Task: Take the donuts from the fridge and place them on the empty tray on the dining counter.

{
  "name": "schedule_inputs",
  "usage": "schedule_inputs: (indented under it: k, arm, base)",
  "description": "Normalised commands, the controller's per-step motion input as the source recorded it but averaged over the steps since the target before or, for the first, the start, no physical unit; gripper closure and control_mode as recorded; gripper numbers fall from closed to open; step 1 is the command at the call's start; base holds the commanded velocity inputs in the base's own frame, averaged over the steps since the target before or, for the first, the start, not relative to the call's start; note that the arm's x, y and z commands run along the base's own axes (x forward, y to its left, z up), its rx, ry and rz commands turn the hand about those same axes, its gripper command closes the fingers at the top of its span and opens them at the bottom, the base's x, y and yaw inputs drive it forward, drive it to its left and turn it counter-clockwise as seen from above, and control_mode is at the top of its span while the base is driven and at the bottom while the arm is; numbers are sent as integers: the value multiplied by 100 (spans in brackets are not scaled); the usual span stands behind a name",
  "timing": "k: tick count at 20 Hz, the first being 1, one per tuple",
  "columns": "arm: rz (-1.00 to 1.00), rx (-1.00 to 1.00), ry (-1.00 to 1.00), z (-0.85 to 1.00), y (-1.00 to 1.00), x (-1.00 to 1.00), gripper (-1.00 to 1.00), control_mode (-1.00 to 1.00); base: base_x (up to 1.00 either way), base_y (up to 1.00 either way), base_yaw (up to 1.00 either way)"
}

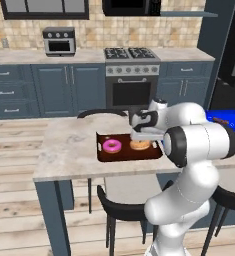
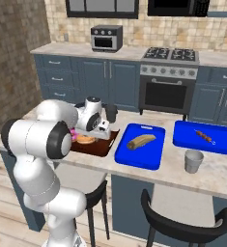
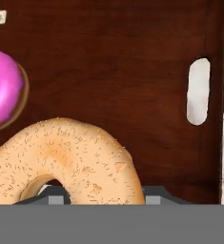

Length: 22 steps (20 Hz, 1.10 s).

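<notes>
The dark brown tray (image 1: 126, 155) (image 2: 98, 147) (image 3: 132, 57) lies on the beige dining counter (image 1: 69, 150) (image 2: 182, 179). The pink donut (image 1: 111, 146) (image 3: 1, 88) rests flat in the tray's left half. My gripper (image 1: 140, 141) (image 2: 89, 137) (image 3: 104, 198) points down over the tray's right half and is shut on the orange-tan donut (image 1: 139, 145) (image 2: 86, 140) (image 3: 80, 152), with a finger on each side of the ring's right side. That donut sits just at the tray floor; whether it touches I cannot tell. The black fridge (image 1: 234, 50) stands at the far right.
Two blue trays (image 2: 134, 158) (image 2: 221, 147) lie to the right of the brown tray, one with a bread piece (image 2: 140, 141), one with a skewer (image 2: 203, 136). A grey cup (image 2: 193, 160) stands near the counter's front edge. Black stools (image 1: 120, 209) (image 2: 182, 223) sit under the counter.
</notes>
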Motion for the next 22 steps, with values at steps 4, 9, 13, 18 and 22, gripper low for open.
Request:
schedule_inputs:
  k: [4,9,13,18,22]
  arm:
    - [7,0,-6,-31,0,33,100,-100]
    - [6,0,-6,-29,-4,12,100,-100]
    - [5,0,-8,-23,-9,20,100,-100]
    - [5,0,-7,-17,-4,15,100,-100]
    - [4,0,-6,-3,0,18,100,-100]
  base:
    - [0,0,0]
    - [0,0,0]
    - [0,0,0]
    - [0,0,0]
    - [0,0,0]
